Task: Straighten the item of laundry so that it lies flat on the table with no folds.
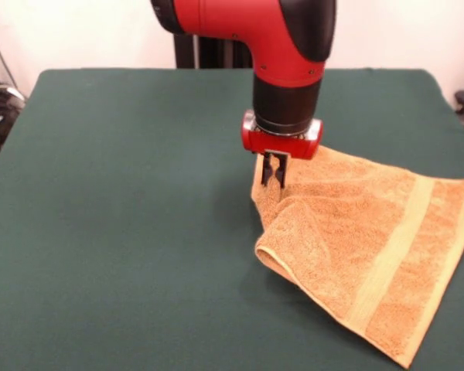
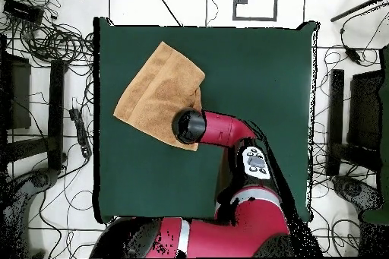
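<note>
The orange-tan towel (image 1: 371, 247) lies on the right side of the dark green table (image 1: 124, 216), close to the table's right and near edges. Its left edge is doubled over in a thick fold, and a lighter band runs near its right edge. My gripper (image 1: 274, 174) stands at the towel's far left corner, its fingers close together and pinching the cloth, which rises up to them. In the overhead view the towel (image 2: 156, 93) sits at the table's (image 2: 251, 66) upper left, and the arm's wrist hides the gripper and the towel's nearest corner.
The red arm (image 2: 228, 131) reaches across the table from the base at the picture's bottom. Cables and dark equipment (image 2: 45, 36) lie on the floor round the table. The towel's corner is near the table's left edge in the overhead view.
</note>
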